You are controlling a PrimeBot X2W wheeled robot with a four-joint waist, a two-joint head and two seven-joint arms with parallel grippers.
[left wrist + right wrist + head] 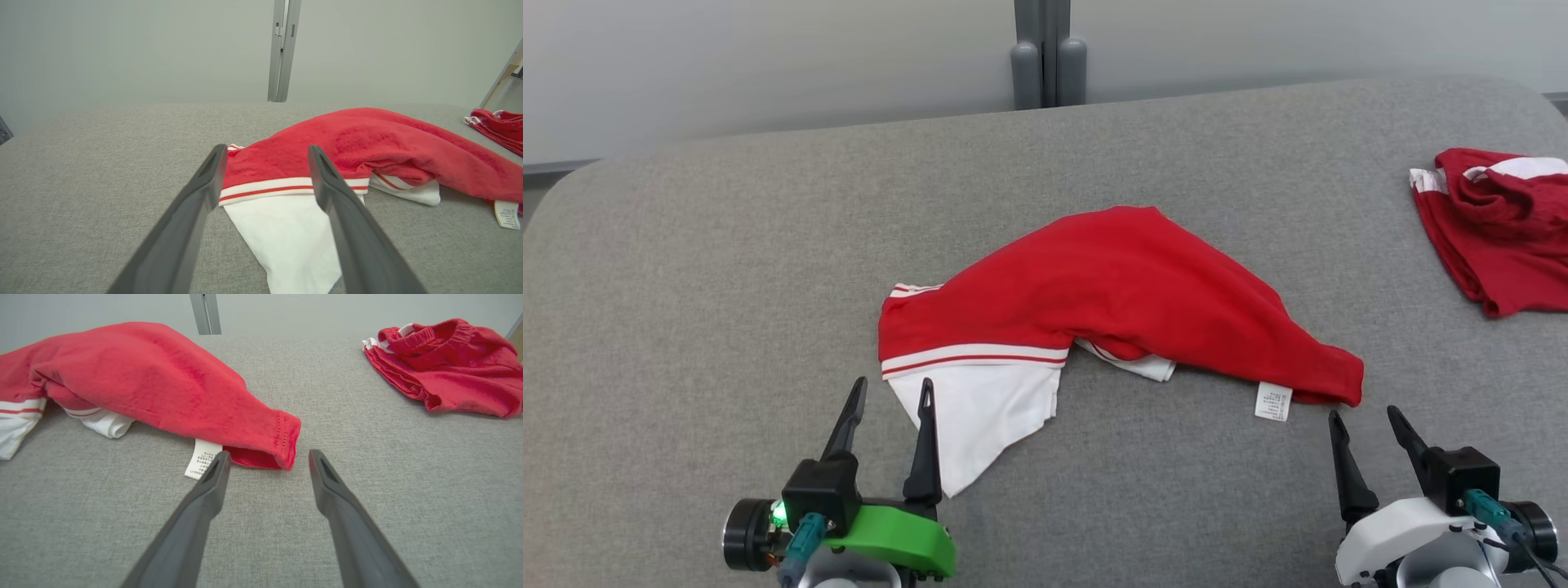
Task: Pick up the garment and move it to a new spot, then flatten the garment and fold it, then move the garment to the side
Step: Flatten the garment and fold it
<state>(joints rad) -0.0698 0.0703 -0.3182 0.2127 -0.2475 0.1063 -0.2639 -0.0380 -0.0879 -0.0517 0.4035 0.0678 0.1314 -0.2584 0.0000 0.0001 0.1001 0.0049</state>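
You've got the garment (1111, 286) lying mid-table (727, 286), humped and bunched rather than flat. The red body arches across, a white panel (980, 416) spills out toward you at its left end, and a care label (1273, 401) pokes out from under the red edge near its right end. That's likely why each arm sits at its own end: you look set to pinch both near corners and pull the cloth out flat, so I'd call flattening not yet done and folding not started. Left gripper (893, 384) - jaws spread wide, holding nothing. In the left wrist view its fingers frame the striped band where red meets white, and one finger overlaps the white panel. I can't tell if it touches the cloth. Right gripper (1363, 413) - jaws also wide apart and empty, tips just short of the red corner, with the label near its left finger; the right wrist view shows a gap to the cloth. A second red garment (1494, 237) lies well apart at the table's far right, probably not the one you're working on.
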